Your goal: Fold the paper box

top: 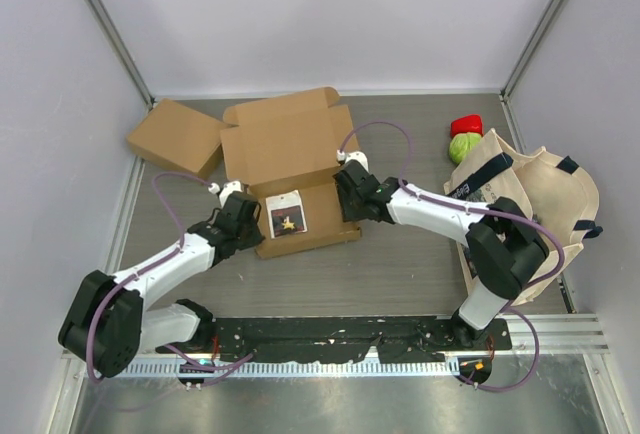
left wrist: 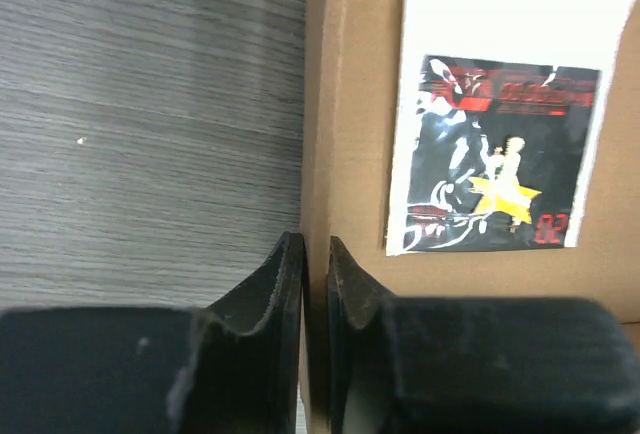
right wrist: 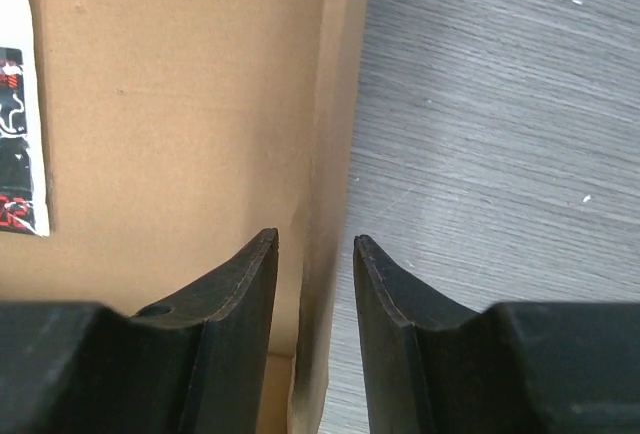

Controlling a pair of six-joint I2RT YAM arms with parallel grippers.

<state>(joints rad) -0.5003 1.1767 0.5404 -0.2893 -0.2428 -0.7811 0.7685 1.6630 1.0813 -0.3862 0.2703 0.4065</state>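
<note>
- The brown corrugated-cardboard box (top: 283, 146) sits open in the middle of the grey wood-grain table (top: 400, 264). Its tray is nearest my bases, and its lid flap is laid back flat toward the far wall.
- On the tray floor lies a white-edged black printed packet (top: 287, 215) with a yellow star on it. It has a punched hole at its far end and lies closer to the left wall than to the right one.
- My left gripper (top: 250, 217) is at the tray's left side wall. In the left wrist view (left wrist: 313, 254) my two dark fingers are pressed nearly together, one inside and one outside, with the thin cardboard edge clamped between them.
- My right gripper (top: 346, 196) is at the opposite, right side wall. In the right wrist view (right wrist: 315, 244) the fingers stand apart and straddle the wall, one over the tray floor and one over the table. A little daylight shows on the inner side, so they are not squeezing it.
- A second flat closed brown cardboard box (top: 175, 137) lies just beside the lid's left edge, at the far left of the table.
- Well to the right, a cream canvas tote bag with dark straps (top: 530, 199) slumps near my right arm.
- Just beyond the bag's far corner sit a red pepper-like object (top: 466, 125) and a round green vegetable (top: 464, 146), touching each other.
</note>
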